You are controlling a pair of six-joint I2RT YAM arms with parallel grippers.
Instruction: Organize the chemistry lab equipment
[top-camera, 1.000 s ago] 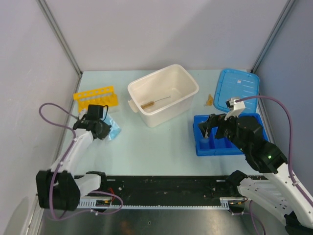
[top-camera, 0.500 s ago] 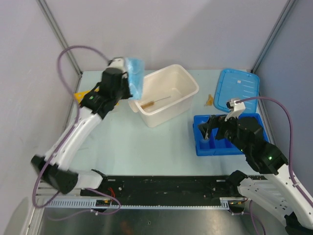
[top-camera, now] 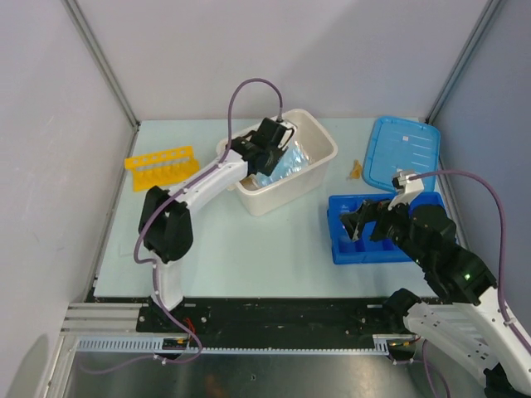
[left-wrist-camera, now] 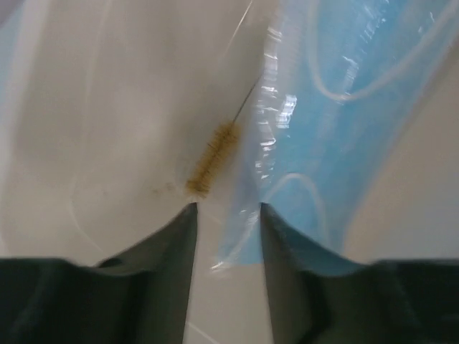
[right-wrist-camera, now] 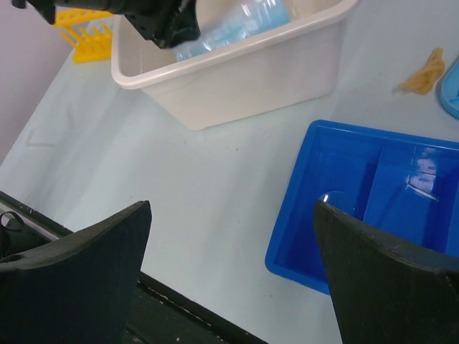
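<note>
Over the white tub (top-camera: 286,192), top view: left gripper (top-camera: 270,143) reaches inside, blue packet (top-camera: 289,162) lying under it, yellow rack (top-camera: 163,166) well apart. Left wrist: jaws narrowly parted, packet corner loose between them, brush (left-wrist-camera: 213,159) just beside. It looks like soft, slippery film; pinch an edge, mind the tub wall. Right wrist: right gripper (right-wrist-camera: 231,208) gapes wide by the blue tray (right-wrist-camera: 301,236), holding nothing.

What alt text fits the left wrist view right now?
The left fingers stand parted over the white tub, the corner of a clear-wrapped blue packet in the gap. A tan-bristled brush lies just beyond, left of the packet.
</note>
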